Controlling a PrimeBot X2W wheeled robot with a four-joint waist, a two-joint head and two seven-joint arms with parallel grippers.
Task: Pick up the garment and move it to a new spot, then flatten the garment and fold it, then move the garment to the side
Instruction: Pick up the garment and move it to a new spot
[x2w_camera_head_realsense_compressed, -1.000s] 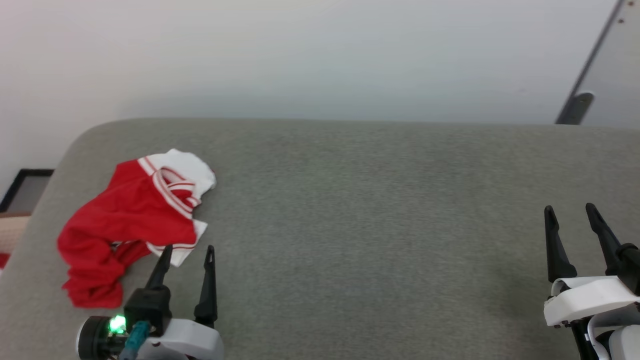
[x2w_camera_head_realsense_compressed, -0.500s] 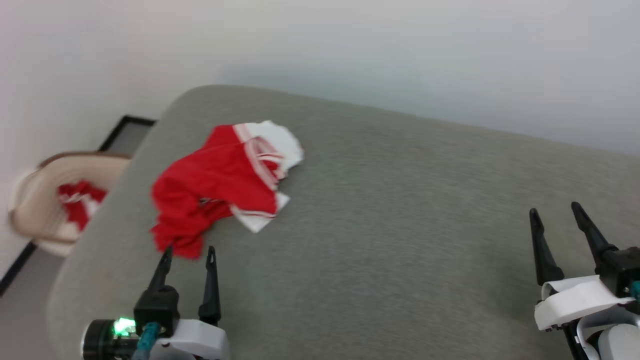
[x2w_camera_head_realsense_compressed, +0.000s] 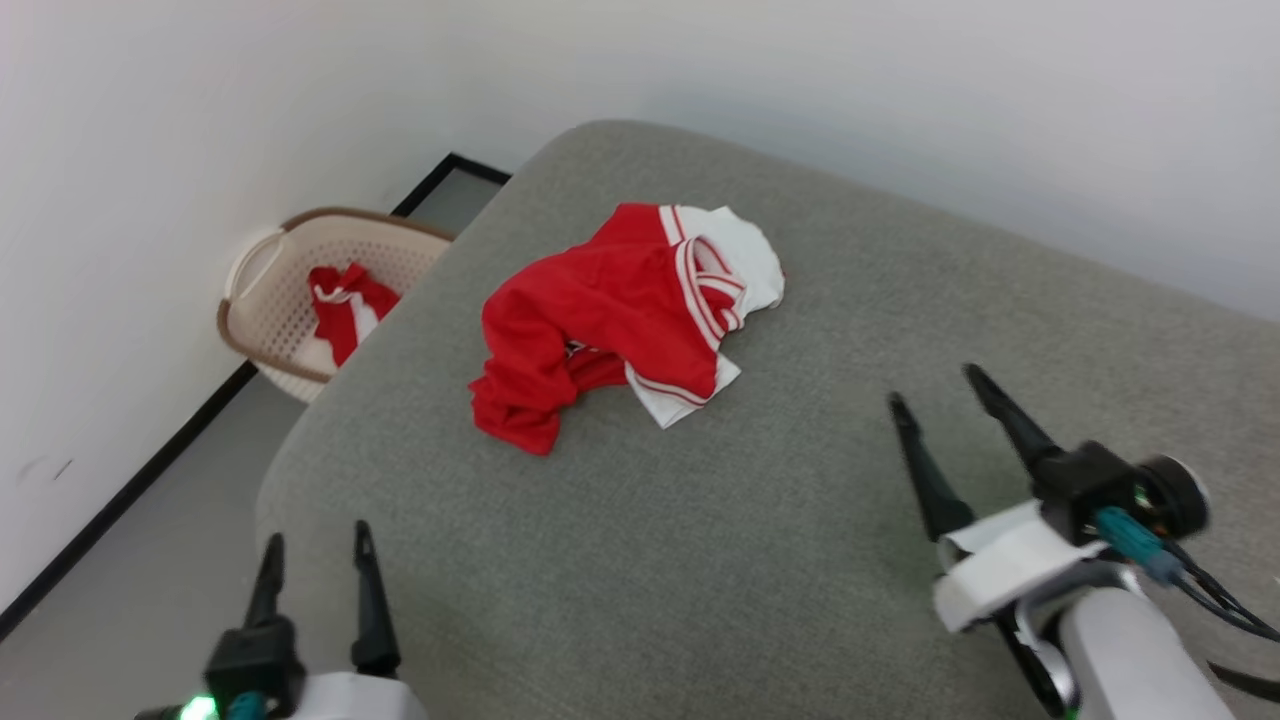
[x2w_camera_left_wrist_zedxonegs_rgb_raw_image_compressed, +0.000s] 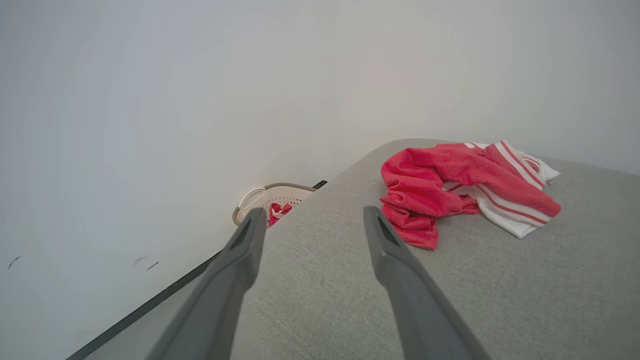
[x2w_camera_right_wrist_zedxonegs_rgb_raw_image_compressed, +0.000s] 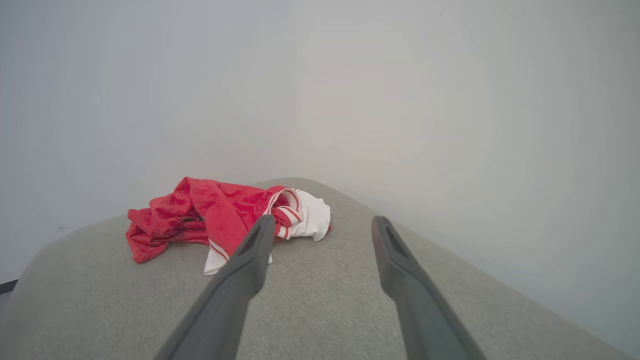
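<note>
We see bright, even, diffuse light with faint, soft shadows. The long, dark-fingered right gripper (x2w_camera_head_realsense_compressed: 933, 385) at lower right looks slightly motion-blurred.

A bare, home-like laundry corner — grey upholstered surface (x2w_camera_head_realsense_compressed: 800, 560) across the middle, a beige laundry basket (x2w_camera_head_realsense_compressed: 395, 258) holding red clothes (x2w_camera_head_realsense_compressed: 340, 300) at upper left, against a white wall (x2w_camera_head_realsense_compressed: 150, 130) with black skirting (x2w_camera_head_realsense_compressed: 130, 495).
</note>
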